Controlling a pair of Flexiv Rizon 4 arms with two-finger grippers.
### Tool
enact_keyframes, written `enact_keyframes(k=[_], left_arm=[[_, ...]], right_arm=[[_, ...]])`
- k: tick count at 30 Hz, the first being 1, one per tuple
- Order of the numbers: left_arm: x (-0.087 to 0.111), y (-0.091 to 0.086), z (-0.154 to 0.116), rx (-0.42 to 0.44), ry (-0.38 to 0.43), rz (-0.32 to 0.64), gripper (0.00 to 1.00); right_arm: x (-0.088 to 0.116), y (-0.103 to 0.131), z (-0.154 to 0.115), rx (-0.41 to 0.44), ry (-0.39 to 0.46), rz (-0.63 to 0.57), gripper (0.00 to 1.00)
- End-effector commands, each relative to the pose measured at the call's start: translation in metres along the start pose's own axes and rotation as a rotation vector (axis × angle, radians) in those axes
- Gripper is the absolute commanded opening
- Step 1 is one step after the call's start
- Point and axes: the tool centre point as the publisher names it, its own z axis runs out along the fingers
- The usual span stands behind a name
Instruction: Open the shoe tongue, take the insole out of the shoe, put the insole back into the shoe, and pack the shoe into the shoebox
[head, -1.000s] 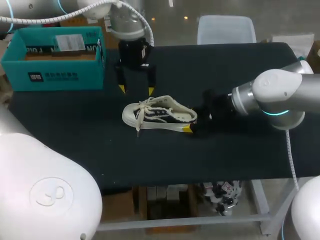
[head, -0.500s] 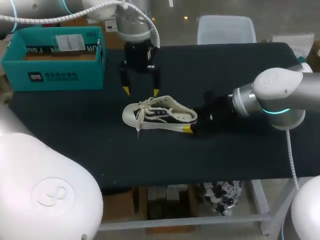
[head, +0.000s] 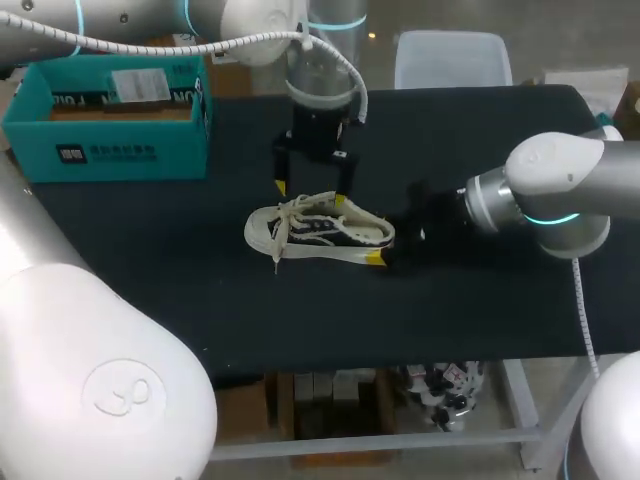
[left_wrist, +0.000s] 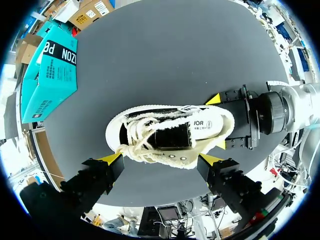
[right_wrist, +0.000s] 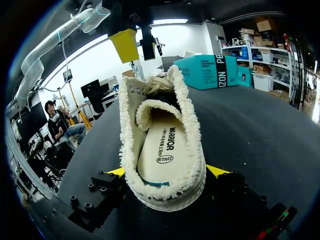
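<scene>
A cream low-top shoe (head: 318, 228) with loose laces stands upright mid-table, toe to the left. Its white printed insole (right_wrist: 167, 150) lies inside, behind the tongue (right_wrist: 154, 109). My right gripper (head: 380, 243) holds the heel from behind, one finger pressed to each side (right_wrist: 167, 172). Just above the laces and the shoe's mouth hovers my left gripper (head: 310, 194), open, its yellow tips (left_wrist: 112, 157) spread along the shoe's far edge without touching it. The teal shoebox (head: 110, 115) stands open at the back left corner, also seen in the left wrist view (left_wrist: 50, 75).
The black tabletop (head: 150, 270) spreads around the shoe on all sides. The shoebox (right_wrist: 207, 70) is the only other object on it. The table's front edge (head: 330, 365) runs below the shoe.
My left arm has swung right and come forward from behind the toe to over the shoe's laces. The right gripper and the shoe have stayed still.
</scene>
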Motion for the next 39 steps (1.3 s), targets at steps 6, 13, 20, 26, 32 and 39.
enact_keyframes(k=[6, 13, 20, 26, 32, 39], left_arm=[[0.013, -0.019, 0.022, -0.019, -0.039, -0.013, 1.0], [0.024, -0.018, 0.031, -0.035, -0.045, -0.008, 1.0], [0.028, -0.01, 0.035, -0.052, -0.054, -0.012, 0.79], [0.033, -0.007, 0.041, -0.044, -0.071, -0.012, 0.53], [0.036, -0.009, 0.05, -0.049, -0.078, -0.014, 0.55], [0.038, -0.014, 0.059, -0.054, -0.103, -0.018, 0.67]], right_arm=[[-0.003, -0.009, 0.004, -0.002, 0.008, 0.001, 0.0], [-0.003, -0.009, 0.004, -0.002, 0.008, 0.001, 0.0], [-0.003, -0.009, 0.004, -0.002, 0.008, 0.001, 0.0], [-0.003, -0.009, 0.004, -0.002, 0.008, 0.001, 0.0], [-0.003, -0.009, 0.004, -0.002, 0.008, 0.001, 0.0], [-0.003, -0.009, 0.004, -0.002, 0.008, 0.001, 0.0]])
